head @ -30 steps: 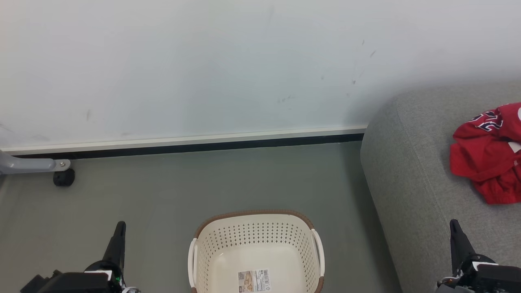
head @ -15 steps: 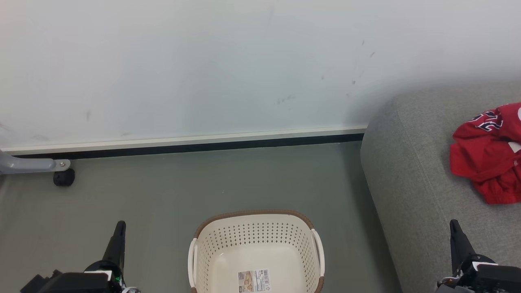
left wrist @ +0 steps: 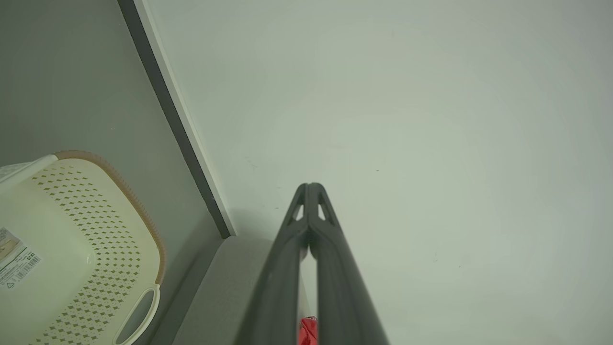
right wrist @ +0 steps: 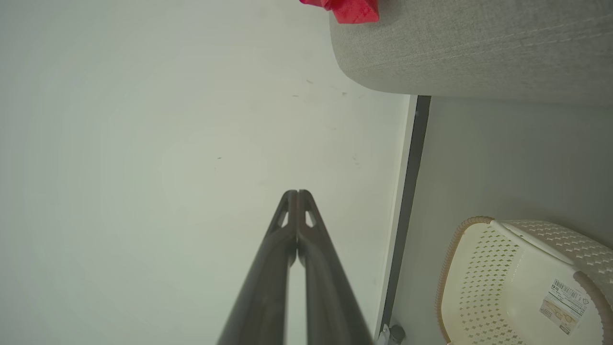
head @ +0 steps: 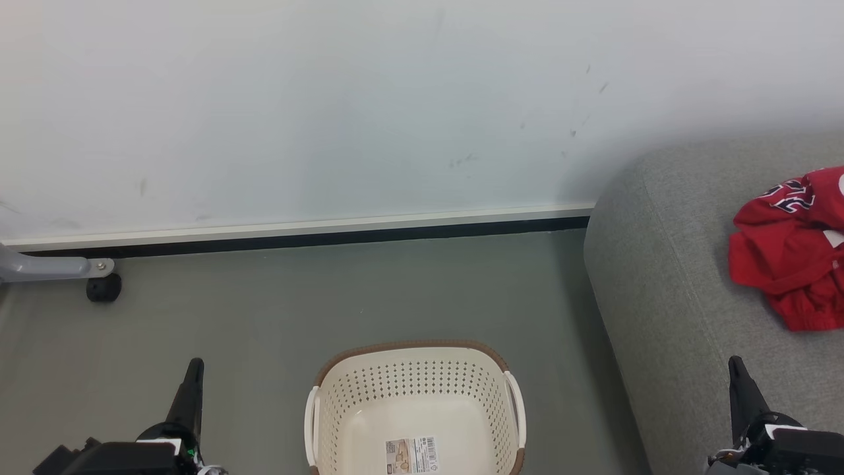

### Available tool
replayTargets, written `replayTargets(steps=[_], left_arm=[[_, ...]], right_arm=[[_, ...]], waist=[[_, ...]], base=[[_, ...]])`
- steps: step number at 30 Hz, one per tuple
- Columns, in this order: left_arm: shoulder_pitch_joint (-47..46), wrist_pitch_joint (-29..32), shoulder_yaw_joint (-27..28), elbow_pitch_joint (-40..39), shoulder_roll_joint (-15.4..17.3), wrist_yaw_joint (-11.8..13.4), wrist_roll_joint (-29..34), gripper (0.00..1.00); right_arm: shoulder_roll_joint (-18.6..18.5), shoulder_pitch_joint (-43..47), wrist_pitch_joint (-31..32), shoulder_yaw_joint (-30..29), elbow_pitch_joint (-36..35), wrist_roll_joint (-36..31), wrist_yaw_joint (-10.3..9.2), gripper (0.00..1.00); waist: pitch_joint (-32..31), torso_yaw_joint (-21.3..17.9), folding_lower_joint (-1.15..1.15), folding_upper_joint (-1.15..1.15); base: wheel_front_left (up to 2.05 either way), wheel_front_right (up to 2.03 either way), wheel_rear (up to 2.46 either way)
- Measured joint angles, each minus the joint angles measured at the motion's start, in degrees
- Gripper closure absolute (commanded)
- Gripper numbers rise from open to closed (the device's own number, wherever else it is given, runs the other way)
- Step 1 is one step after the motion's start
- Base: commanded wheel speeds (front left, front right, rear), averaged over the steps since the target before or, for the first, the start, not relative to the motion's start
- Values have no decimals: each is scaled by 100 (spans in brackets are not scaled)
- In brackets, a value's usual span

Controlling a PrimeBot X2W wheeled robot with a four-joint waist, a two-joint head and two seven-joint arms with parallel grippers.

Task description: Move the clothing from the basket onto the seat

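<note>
The cream perforated basket (head: pixel 415 409) stands on the floor at the bottom centre of the head view, nothing in it but its label sticker (head: pixel 411 455). The red clothing (head: pixel 791 247) lies crumpled on the grey seat (head: pixel 666 290) at the right edge. My left gripper (head: pixel 194 366) is shut at the lower left, left of the basket and holding nothing. At the lower right, my right gripper (head: pixel 734 363) is shut over the seat's front part, below the clothing. In the wrist views the left gripper (left wrist: pixel 310 186) and the right gripper (right wrist: pixel 297 192) both point at the wall, tips touching.
A pale wall with a dark baseboard (head: pixel 297 239) runs behind the grey floor (head: pixel 330 297). A grey metal leg with a black caster (head: pixel 103 287) stands at the far left by the wall. The basket (right wrist: pixel 522 282) and seat edge (right wrist: pixel 469 52) appear in the right wrist view.
</note>
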Motion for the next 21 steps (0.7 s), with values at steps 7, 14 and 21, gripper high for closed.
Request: replayTargets(steps=[7,14,21], left_arm=[[0,0,0,1,0,0,0,100],[-1,0,0,2,0,0,0,100],[-1,0,0,3,0,0,0,100]], right_arm=[[1,0,0,0,1,0,18,100],[1,0,1,0,2,0,19,100],[1,-1,0,0,2,1,24,100]], waist=[[0,0,0,0],[0,0,0,0],[0,0,0,0]], base=[[0,0,0],[0,0,0],[0,0,0]])
